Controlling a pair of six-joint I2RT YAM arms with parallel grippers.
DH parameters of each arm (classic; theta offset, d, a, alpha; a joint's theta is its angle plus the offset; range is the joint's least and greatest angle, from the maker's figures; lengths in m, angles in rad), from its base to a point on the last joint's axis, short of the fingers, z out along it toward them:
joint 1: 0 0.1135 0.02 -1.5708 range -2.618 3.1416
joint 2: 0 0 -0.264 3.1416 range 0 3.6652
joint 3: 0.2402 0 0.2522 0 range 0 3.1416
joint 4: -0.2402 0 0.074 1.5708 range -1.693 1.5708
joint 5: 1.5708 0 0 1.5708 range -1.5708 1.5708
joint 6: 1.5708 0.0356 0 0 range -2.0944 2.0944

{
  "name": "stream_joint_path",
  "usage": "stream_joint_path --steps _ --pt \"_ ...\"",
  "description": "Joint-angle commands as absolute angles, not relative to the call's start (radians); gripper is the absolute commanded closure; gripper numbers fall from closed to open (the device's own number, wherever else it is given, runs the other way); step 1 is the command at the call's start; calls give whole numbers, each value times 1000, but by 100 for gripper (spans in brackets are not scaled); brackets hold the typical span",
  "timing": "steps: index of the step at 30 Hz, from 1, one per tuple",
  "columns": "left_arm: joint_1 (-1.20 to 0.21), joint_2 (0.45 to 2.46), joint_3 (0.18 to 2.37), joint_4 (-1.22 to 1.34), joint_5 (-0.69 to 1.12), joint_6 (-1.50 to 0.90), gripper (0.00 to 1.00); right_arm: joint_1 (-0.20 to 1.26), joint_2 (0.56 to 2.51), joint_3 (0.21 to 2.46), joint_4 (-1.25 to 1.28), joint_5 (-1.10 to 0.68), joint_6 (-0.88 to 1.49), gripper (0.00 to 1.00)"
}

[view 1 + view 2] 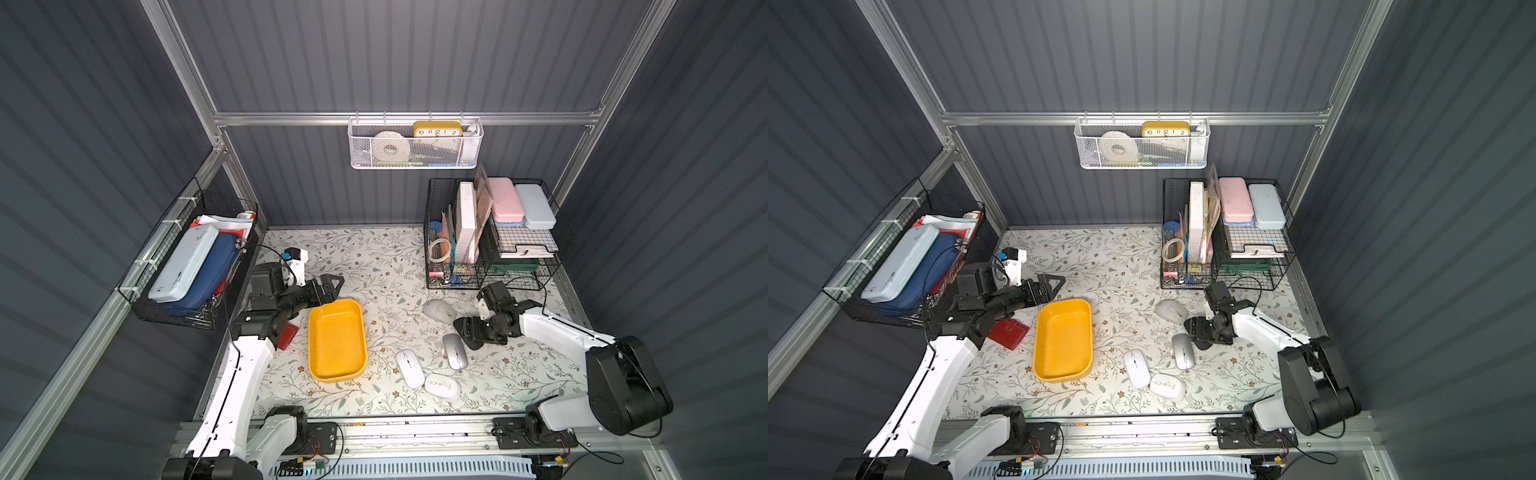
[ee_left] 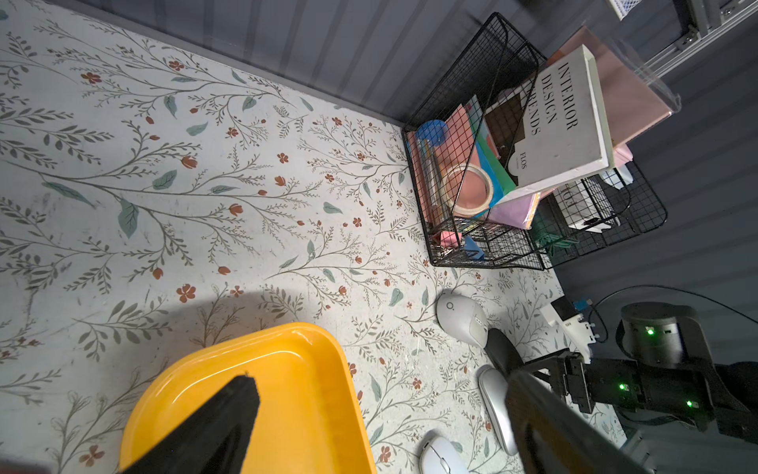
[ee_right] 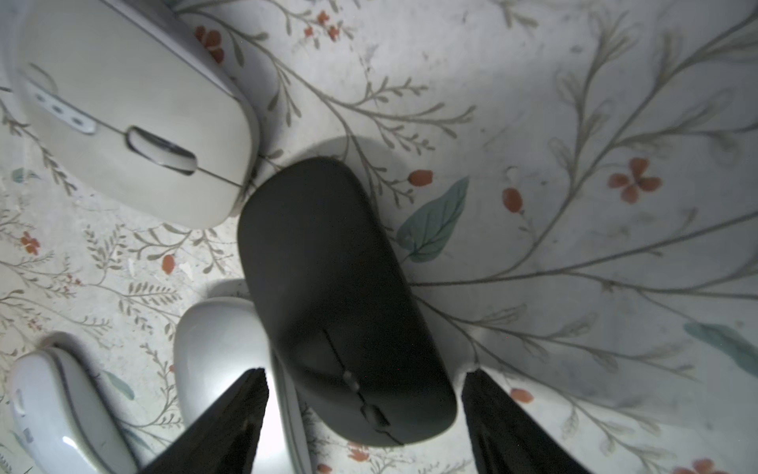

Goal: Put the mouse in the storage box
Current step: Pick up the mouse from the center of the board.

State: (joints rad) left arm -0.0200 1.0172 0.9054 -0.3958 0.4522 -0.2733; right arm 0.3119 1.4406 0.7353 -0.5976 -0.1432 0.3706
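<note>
Storage box lies on tabletop. Black mouse sits at its 3 o'clock, well apart, just beside grey mouse. Right arm reaches in from 4 o'clock, wrist pitched down. Right gripper straddles black mouse, jaws apart, thin gap each side. Left arm bent, left gripper level by box's 12 o'clock end, spread wide, holding nothing.

Your right end effector straddles the black mouse on the floral table, fingers just clear of it; a grey mouse at ten o'clock.
</note>
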Motion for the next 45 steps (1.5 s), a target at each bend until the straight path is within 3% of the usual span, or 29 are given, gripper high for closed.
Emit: stream_joint_path --steps 1,14,28,34,36,42,45 --pt "-23 1017 893 -406 463 -255 1 342 1461 772 -605 -104 365 20" --pt "-23 1035 890 -407 462 -258 1 416 1596 866 -647 10 390 22" --pt "-25 1043 890 -409 422 -266 1 446 1640 878 -646 54 426 45" --pt "-32 1041 890 -401 447 -263 1 446 1483 865 -605 64 363 48" --pt "-34 1044 895 -390 533 -256 1 446 1402 856 -581 48 324 52" --pt "-68 1113 937 -362 753 -271 1 465 1135 750 -328 -255 247 55" --pt "-126 1149 962 -350 779 -275 1 530 1054 723 -272 -303 174 55"
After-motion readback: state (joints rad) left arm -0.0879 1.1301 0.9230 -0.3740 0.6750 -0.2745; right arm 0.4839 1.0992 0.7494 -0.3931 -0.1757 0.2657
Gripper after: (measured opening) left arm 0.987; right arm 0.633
